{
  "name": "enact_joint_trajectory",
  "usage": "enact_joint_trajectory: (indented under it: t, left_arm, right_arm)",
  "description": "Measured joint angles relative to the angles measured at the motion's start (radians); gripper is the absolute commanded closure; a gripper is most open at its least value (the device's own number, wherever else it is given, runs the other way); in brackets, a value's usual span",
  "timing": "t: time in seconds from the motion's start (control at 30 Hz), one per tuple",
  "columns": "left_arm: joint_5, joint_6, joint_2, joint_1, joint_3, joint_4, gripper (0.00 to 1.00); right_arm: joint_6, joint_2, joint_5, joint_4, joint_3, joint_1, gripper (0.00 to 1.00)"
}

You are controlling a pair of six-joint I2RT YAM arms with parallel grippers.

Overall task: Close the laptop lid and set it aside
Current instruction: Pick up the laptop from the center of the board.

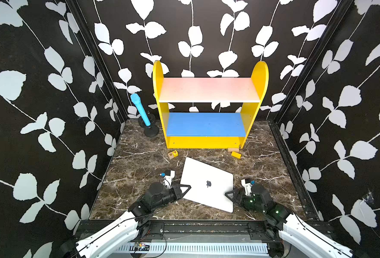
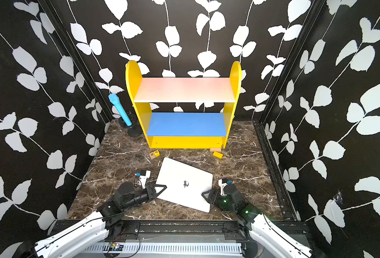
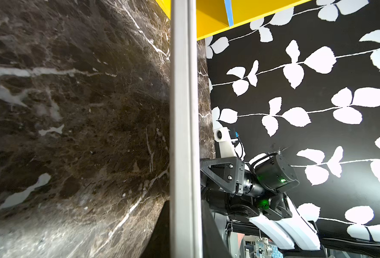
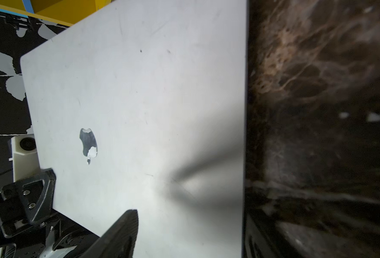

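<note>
In both top views you're looking at the laptop held up shut over the marble table by the left gripper, in front of the yellow shelf and turned askew to it. Its lid is facing up: flat, matte silver-white, with rounded corners and a dark apple logo at the centre. The left gripper is sitting at its left edge and the right gripper at its right edge, both black and triangular at the tip.

In the left wrist view you're seeing the laptop edge-on, a thin pale strip with a fine seam running along it. Dark fingers are flanking that strip on both sides with no gap showing, so the left gripper is looking clamped onto the laptop. Glossy brown stone with white veins is spreading beside it.

In the right wrist view the lid is filling the frame, smooth with faint scuffs. One finger of the right gripper is hovering over it, casting a shadow, well in from the edge. The jaws are standing wide, gripping nothing.
</note>
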Motion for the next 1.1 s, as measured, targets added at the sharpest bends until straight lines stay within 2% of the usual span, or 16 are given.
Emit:
enact_joint_trajectory:
  t: [0.27, 0.63, 0.9, 1.1]
  left_arm:
    - [-0.044, -0.013, -0.070, -0.006, 0.000, -0.020, 1.00]
    - [-0.136, -0.019, -0.177, -0.011, -0.010, -0.040, 1.00]
    - [-0.169, -0.028, -0.177, -0.011, -0.010, -0.035, 1.00]
    - [-0.167, -0.031, -0.120, -0.011, -0.008, 0.010, 1.00]
  right_arm:
    - [0.010, -0.063, 0.008, 0.002, 0.000, 0.000, 0.15]
    - [0.036, -0.142, 0.025, 0.003, -0.005, 0.005, 0.14]
    - [0.053, -0.191, 0.050, 0.014, -0.013, -0.003, 0.17]
    - [0.069, -0.117, 0.048, 0.084, -0.034, -0.004, 0.18]
